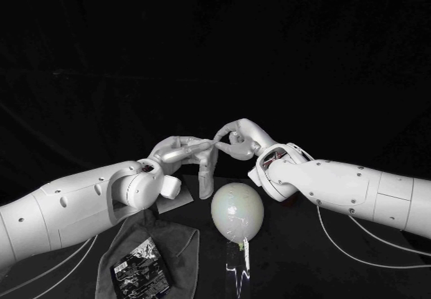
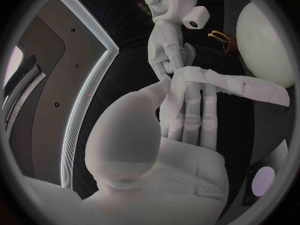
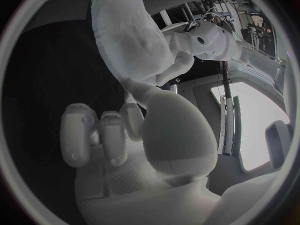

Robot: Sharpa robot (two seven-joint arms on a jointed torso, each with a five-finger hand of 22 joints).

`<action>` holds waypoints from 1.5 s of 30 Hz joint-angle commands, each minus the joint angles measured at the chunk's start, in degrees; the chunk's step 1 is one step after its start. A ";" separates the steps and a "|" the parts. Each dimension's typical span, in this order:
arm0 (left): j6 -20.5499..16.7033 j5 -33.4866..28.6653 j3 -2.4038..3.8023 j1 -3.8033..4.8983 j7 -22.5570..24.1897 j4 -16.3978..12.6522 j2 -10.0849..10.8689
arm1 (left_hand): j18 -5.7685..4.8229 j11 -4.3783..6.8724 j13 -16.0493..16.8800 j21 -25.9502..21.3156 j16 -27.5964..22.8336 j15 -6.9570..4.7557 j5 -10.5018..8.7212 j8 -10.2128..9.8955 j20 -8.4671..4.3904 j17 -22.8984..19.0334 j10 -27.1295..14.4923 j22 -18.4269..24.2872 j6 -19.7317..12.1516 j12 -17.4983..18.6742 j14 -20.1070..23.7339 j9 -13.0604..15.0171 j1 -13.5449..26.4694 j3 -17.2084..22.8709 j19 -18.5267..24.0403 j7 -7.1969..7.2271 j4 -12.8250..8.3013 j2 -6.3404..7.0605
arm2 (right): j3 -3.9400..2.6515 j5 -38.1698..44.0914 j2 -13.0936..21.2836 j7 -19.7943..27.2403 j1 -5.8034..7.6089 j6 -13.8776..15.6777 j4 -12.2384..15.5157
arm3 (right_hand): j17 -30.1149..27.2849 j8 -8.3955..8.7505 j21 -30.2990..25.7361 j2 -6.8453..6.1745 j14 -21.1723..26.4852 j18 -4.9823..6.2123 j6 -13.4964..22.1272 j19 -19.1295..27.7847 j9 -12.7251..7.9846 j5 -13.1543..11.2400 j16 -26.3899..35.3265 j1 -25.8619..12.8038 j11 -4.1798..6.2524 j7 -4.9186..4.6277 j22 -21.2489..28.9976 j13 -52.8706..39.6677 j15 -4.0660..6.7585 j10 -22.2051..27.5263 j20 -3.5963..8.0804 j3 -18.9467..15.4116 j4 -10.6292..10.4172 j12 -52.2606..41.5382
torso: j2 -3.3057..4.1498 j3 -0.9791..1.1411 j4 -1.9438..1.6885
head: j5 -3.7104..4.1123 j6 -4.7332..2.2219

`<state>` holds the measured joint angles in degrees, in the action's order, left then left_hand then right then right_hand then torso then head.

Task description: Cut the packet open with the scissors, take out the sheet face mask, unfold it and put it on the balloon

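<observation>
The white sheet face mask [image 2: 240, 87] is still folded into a strip and lies across my left hand's fingers [image 2: 190, 117], with the thumb pressing on it. My left hand [image 1: 182, 153] and right hand [image 1: 244, 139] meet fingertip to fingertip above the balloon [image 1: 237, 210]. My right hand [image 2: 167, 45] pinches the mask's near end. In the right wrist view the mask [image 3: 125, 32] hangs broad beyond that thumb [image 3: 172, 135]. A length of the mask [image 1: 208, 177] hangs down beside the balloon. The cut black packet [image 1: 140, 269] lies at the front left. The scissors [image 2: 219, 35] lie by the balloon.
A grey cloth [image 1: 170, 240] lies under the packet at the front left of the black table. The pale balloon [image 2: 269, 40] stands upright in the middle, just under both hands. Thin cables trail from both arms across the table.
</observation>
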<state>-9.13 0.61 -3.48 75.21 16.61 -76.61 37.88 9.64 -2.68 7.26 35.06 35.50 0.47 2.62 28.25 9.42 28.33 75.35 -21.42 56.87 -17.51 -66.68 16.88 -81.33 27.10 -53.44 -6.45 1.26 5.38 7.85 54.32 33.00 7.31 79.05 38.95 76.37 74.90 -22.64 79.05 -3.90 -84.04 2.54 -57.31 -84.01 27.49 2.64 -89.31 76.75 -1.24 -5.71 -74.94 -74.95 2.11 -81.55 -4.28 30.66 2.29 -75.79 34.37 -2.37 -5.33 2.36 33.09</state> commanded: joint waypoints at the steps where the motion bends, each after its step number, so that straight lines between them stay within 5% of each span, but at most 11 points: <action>1: 0.41 0.15 0.07 0.06 0.71 -0.32 -0.01 | 0.57 0.11 0.08 0.35 0.30 -0.31 0.16 0.20 -0.18 0.13 0.31 -0.15 0.44 -0.22 0.07 0.38 0.03 -0.03 0.38 -0.13 -0.45 -0.31 | -0.02 0.18 0.13 1.09 -0.01 1.69 0.24 | 14.41 -0.66 0.59 0.74 -5.79 -0.18 -0.21 -0.86 0.47 0.14 -0.41 0.20 0.26 0.27 -11.96 -4.31 0.42 -0.60 0.41 0.12 0.28 -0.88 | 0.02 0.01 -0.01 | 0.00 -0.04; 10: 0.30 0.12 0.07 0.06 0.28 -0.53 0.10 | 0.46 0.06 0.14 0.80 0.41 -0.19 0.16 0.23 -0.15 0.29 -0.25 -0.55 0.66 0.01 0.61 0.37 0.19 -0.30 0.98 -0.15 -0.77 0.39 | -0.02 0.72 0.43 1.75 -0.09 3.80 0.69 | 14.55 -1.60 1.56 0.81 -5.83 -0.40 -0.27 -1.35 0.96 0.15 -0.47 0.03 0.49 0.48 -12.25 -4.88 0.65 -1.25 0.67 0.91 0.61 -1.56 | 0.02 0.00 -0.01 | -0.11 -0.01; 16: 1.90 0.59 0.07 0.05 -0.59 -0.91 0.40 | 0.16 -1.35 0.28 -0.32 1.30 0.88 0.16 -2.09 0.87 1.04 -3.36 -0.05 -2.16 0.62 2.91 -0.85 3.81 -2.70 3.09 -1.73 0.72 4.28 | -0.02 1.13 0.41 1.50 -0.12 5.19 0.62 | 14.47 -1.84 1.53 0.78 -5.81 -0.39 -0.17 -1.34 1.07 0.15 -0.43 -0.15 0.53 0.52 -12.23 -4.75 0.71 -1.22 0.74 1.14 0.67 -1.38 | 0.04 0.00 -0.02 | -0.03 -0.05; 22: 3.96 2.31 0.07 0.04 -0.62 -1.95 0.91 | 0.13 -3.29 0.26 -2.34 2.06 2.47 0.17 -3.49 2.00 1.54 -7.45 1.19 -6.10 1.08 5.71 -1.42 6.04 -4.66 4.44 -3.63 2.50 6.18 | -0.03 1.34 -0.06 1.44 -0.15 6.98 -0.06 | 14.45 -1.97 1.51 0.79 -5.80 -0.38 -0.10 -1.33 1.13 0.15 -0.42 -0.25 0.55 0.54 -12.23 -4.63 0.73 -1.16 0.78 1.28 0.70 -1.21 | 0.05 -0.03 0.00 | 0.06 -0.04; 31: 6.21 3.08 0.10 -0.03 1.92 -3.70 1.32 | 0.16 -4.88 0.48 -5.64 2.36 4.18 0.16 -3.81 3.73 1.42 -11.91 3.24 -9.08 0.46 11.14 -1.69 4.99 -5.39 6.56 -5.03 3.60 5.70 | -0.03 0.84 -1.28 1.92 -0.21 8.20 -1.86 | 14.26 -2.13 1.28 0.82 -5.75 -0.33 0.03 -1.22 1.20 0.15 -0.34 -0.40 0.58 0.56 -12.15 -4.38 0.76 -1.03 0.82 1.48 0.73 -0.88 | 0.01 -0.03 -0.01 | 0.24 -0.11; 45: 8.15 3.68 0.12 -0.06 3.28 -5.50 0.72 | 0.62 -5.78 -0.09 -7.80 2.76 5.14 0.19 -4.45 4.83 0.53 -16.50 4.78 -11.08 0.57 14.34 -2.54 2.95 -4.88 7.05 -5.52 4.01 4.60 | -0.03 -3.91 -2.64 5.23 -0.28 9.79 -4.03 | 13.65 -2.51 0.34 0.89 -5.59 -0.12 0.59 -0.74 1.36 0.14 -0.08 -1.03 0.56 0.55 -11.86 -3.72 0.77 -0.61 0.89 1.81 0.59 0.04 | 0.00 0.01 0.05 | 0.30 -0.13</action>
<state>-3.05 3.77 -3.44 75.12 18.42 -81.95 38.79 9.22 -8.48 7.25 27.45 38.21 5.60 2.89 24.02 13.91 28.93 59.23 -16.71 46.04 -17.04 -52.64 14.43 -77.88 21.77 -46.27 -11.78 5.36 9.90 7.84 52.71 30.45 10.10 78.77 47.66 72.43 74.92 -24.84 79.52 -2.93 -84.03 2.54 -57.12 -83.97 28.77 2.52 -89.19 76.21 -0.73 -5.26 -74.95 -75.06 2.68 -82.48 -3.90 32.12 2.76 -75.97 34.37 -2.38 -5.32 2.65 32.93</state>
